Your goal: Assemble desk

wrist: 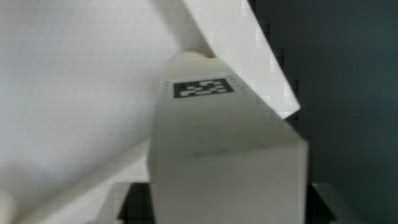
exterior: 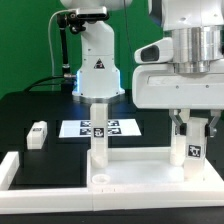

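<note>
Nearest the exterior camera, we see a long white L-shaped plastic border bar (exterior: 60, 186) lying along the front edge of the black worktop (exterior: 25, 110). Just behind it lies the wide white rimmed rectangular desk panel (exterior: 140, 172), flat on the worktop, with a round corner hole (exterior: 101, 181) showing near its front edge. One short white square leg post (exterior: 98, 132) stands upright on the panel, toward the middle of the view.

Toward the exterior view's right, we find the pincer (exterior: 191, 130) reaching down over a second white square leg post with a black-and-white tag (exterior: 192, 150). Its fingers (exterior: 176, 127) sit on either side of the post's upper end, and in the wrist view that tagged post (wrist: 214, 140) fills the space between the dark finger pads; the pincer looks closed on it. We cannot tell whether the post's foot touches the panel.

Farther back, a small white block-like part (exterior: 37, 134) lies on the worktop at the exterior view's left, and the flat white marker board (exterior: 98, 128) lies behind the standing post. Beyond them stands the arm's white base (exterior: 96, 62).
</note>
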